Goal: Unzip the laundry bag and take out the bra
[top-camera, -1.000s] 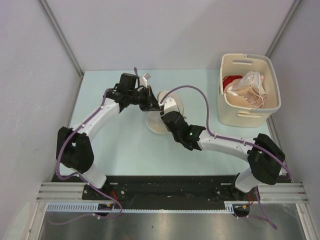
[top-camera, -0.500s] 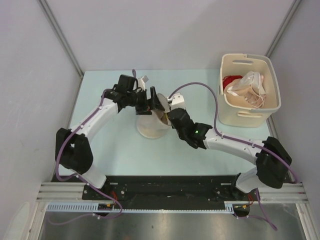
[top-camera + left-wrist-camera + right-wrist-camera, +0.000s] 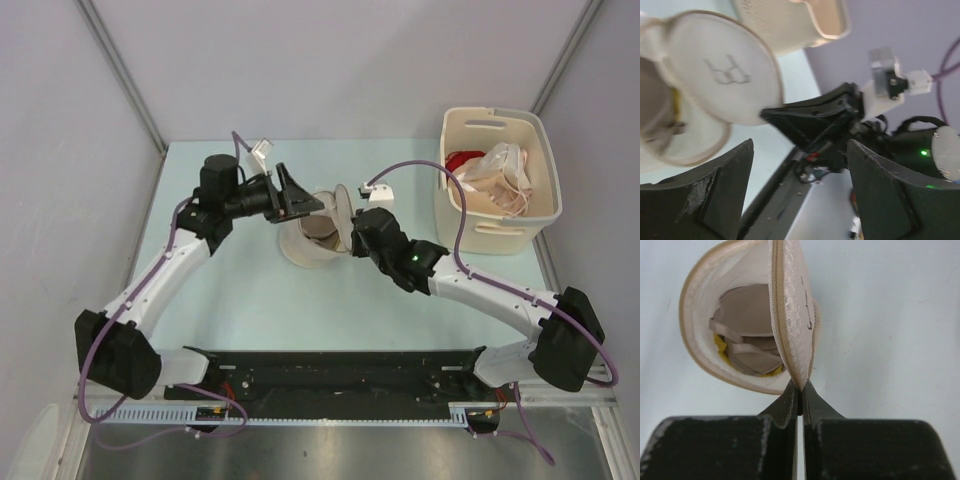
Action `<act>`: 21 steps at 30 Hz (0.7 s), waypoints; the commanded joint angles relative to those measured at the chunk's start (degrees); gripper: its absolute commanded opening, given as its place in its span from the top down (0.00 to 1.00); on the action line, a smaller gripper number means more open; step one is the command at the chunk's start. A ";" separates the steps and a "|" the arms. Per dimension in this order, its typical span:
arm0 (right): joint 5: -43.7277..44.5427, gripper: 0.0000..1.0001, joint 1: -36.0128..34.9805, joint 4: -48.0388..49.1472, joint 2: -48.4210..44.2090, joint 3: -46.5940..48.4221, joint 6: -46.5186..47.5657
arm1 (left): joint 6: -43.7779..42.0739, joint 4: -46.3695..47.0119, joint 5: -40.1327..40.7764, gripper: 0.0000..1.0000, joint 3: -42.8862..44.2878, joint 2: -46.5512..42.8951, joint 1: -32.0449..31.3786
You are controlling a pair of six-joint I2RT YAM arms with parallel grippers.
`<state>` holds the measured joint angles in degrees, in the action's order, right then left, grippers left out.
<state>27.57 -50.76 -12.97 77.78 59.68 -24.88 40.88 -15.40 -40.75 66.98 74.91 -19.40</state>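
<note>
One laundry bag, unzipped, lid pinched by right fingers; one bra inside; left fingers wide apart, empty.

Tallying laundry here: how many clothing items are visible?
3: a bra inside the open bag, plus a pink-white garment and a red cloth in the basket. More may be hidden underneath.

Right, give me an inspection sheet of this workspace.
Surface: pale green table, no spills seen.
Job's things: laundry bag unzipped, flap upright; bra inside.
Clutter: basket at far right holding red cloth and pale garment.
Grippers: right gripper shut on the flap's rim; left gripper open, holding nothing.
Cables: purple cable loops over the right arm, beside the basket.
Surroundings: grey walls; nothing else seen.
</note>
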 commanded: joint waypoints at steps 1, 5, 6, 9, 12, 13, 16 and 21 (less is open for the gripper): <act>-2.78 1.00 -0.13 0.67 -1.14 2.19 -4.21 | 15.01 20.41 -10.75 0.23 -5.81 2.86 -3.18; -3.75 1.00 -0.04 0.84 -0.87 2.02 -5.70 | 7.06 12.13 -3.75 0.24 -3.98 6.11 -4.95; -3.84 1.00 -0.13 0.76 -0.87 1.93 -5.88 | 4.93 8.75 -0.76 0.24 -3.01 6.90 -4.95; -4.10 1.00 0.05 1.11 -0.96 1.58 -6.32 | 0.08 1.00 11.80 0.23 -0.54 10.77 -4.95; -4.37 1.00 0.05 1.20 -1.05 0.97 -6.49 | -2.99 -1.64 19.64 0.23 -0.19 12.70 -5.04; -4.28 1.00 0.05 1.19 -1.14 0.79 -6.67 | -4.13 -2.35 23.14 0.23 -0.44 13.93 -5.04; -4.63 1.00 0.14 1.28 -1.40 0.17 -7.02 | -5.20 -2.45 27.46 0.23 -2.81 15.87 -5.12; -5.69 1.00 0.05 1.55 -0.79 -0.18 -6.93 | -6.60 -3.66 32.13 0.25 -3.97 17.98 -5.82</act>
<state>22.37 -50.76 -12.97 77.73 59.68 -31.00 37.82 -16.51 -16.91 63.22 91.68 -24.56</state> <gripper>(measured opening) 0.021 0.757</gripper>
